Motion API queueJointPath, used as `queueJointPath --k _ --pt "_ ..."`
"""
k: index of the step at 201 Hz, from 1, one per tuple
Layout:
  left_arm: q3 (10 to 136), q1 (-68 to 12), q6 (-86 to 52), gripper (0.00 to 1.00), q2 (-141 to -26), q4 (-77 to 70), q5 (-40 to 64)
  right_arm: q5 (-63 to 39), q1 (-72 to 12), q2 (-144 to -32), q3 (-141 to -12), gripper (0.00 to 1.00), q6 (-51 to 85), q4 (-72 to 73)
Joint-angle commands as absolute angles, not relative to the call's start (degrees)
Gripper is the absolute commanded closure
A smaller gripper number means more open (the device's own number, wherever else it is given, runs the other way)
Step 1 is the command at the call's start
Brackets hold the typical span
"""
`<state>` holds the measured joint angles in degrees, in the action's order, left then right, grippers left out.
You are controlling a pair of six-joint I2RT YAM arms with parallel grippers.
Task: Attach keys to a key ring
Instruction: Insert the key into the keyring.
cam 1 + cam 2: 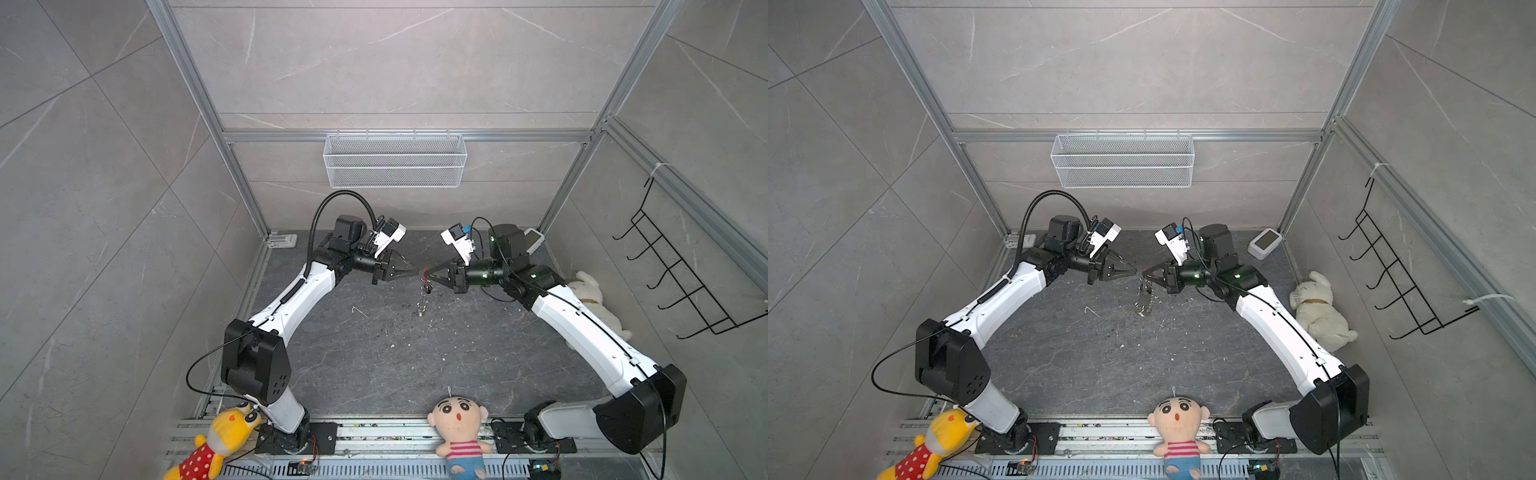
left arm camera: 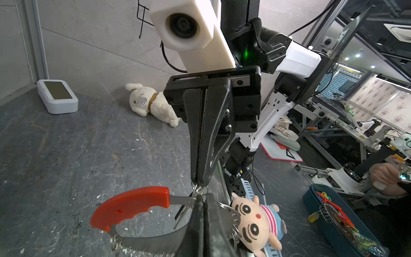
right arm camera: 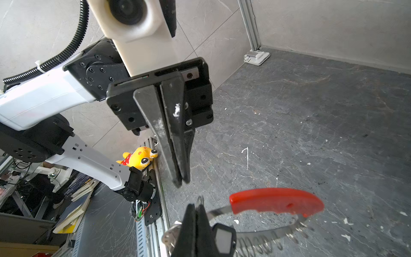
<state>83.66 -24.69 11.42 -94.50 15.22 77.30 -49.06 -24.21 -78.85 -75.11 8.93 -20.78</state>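
Right up close, the right gripper point(image 3: 196, 207) is clamped tight on the steel band of the key ring point(image 3: 275, 203), a short way along from its red strip. The black key point(image 3: 223, 239) with its pale centre sits just beside those fingers; whether it is hooked on, I cannot tell. The ring hangs in the air over the dark tabletop point(image 1: 374, 353), its fringe of small silver rings dangling. Facing it, the left gripper point(image 3: 181, 183) has its 2 fingers pressed together on nothing, tips near the ring but apart.
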Motion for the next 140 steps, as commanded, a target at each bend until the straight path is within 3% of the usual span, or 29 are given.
queueJointPath --k 1,140 --pt "84.43 -25.13 11.81 1.0 -95.16 14.79 80.8 -50.84 -24.52 -78.27 -77.63 1.0 8.35 -19.56" --pt "85.83 -26.18 11.03 1.0 -96.57 14.5 81.56 -51.59 -25.53 -79.51 -78.9 1.0 8.74 -19.74"
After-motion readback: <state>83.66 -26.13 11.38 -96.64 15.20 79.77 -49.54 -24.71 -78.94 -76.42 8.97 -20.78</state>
